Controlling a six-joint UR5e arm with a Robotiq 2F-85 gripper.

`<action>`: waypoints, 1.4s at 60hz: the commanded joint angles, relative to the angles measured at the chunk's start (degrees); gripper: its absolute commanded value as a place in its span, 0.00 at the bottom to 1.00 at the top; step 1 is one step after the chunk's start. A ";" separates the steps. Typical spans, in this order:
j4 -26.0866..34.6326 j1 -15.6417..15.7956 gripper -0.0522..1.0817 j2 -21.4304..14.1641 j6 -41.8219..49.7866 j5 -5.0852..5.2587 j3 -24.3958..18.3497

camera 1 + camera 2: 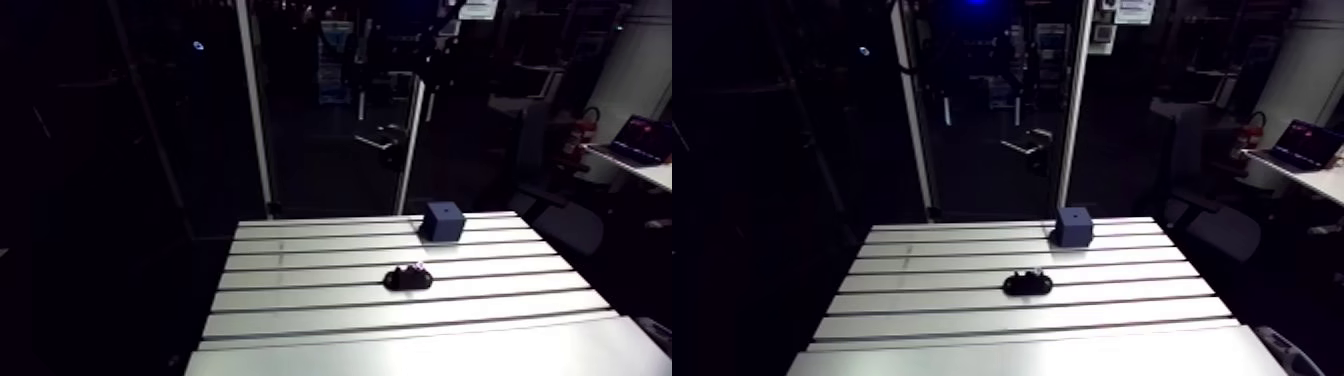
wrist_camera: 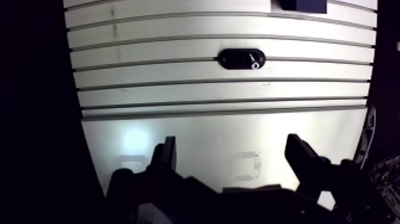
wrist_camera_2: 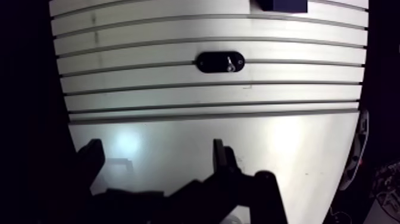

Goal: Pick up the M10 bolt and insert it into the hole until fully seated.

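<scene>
Hand [image 2: 232, 144] hovers wide open and empty over the bench [image 2: 178, 119], bolt [image 3: 229, 62] at one end of the black oval holder [image 2: 238, 59] ahead, blue block [image 1: 441, 220] beyond.

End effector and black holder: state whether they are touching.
Apart. The wrist view shows several bare table slats between the end effector and the black holder.

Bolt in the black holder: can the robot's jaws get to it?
Probably yes. The jaws stand open, and nothing on the table stands between them and the bolt in its black holder. The blue box sits farther back.
</scene>
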 commanded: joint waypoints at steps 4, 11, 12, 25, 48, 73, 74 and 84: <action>0.08 1.23 0.05 -1.76 -0.86 0.18 1.85; 0.08 1.23 0.05 -1.76 -0.86 0.18 1.78; 0.08 1.23 0.05 -1.76 -0.86 0.18 1.77; 0.00 1.23 0.05 -1.76 -0.86 0.18 1.77; -7.91 -0.35 0.05 0.00 -3.02 -0.27 5.35; -22.54 -5.87 0.06 -0.09 -9.57 0.09 15.81; -22.54 -5.87 0.06 -0.09 -9.57 0.09 15.81; -28.63 -6.77 0.06 -0.34 -12.56 1.10 19.73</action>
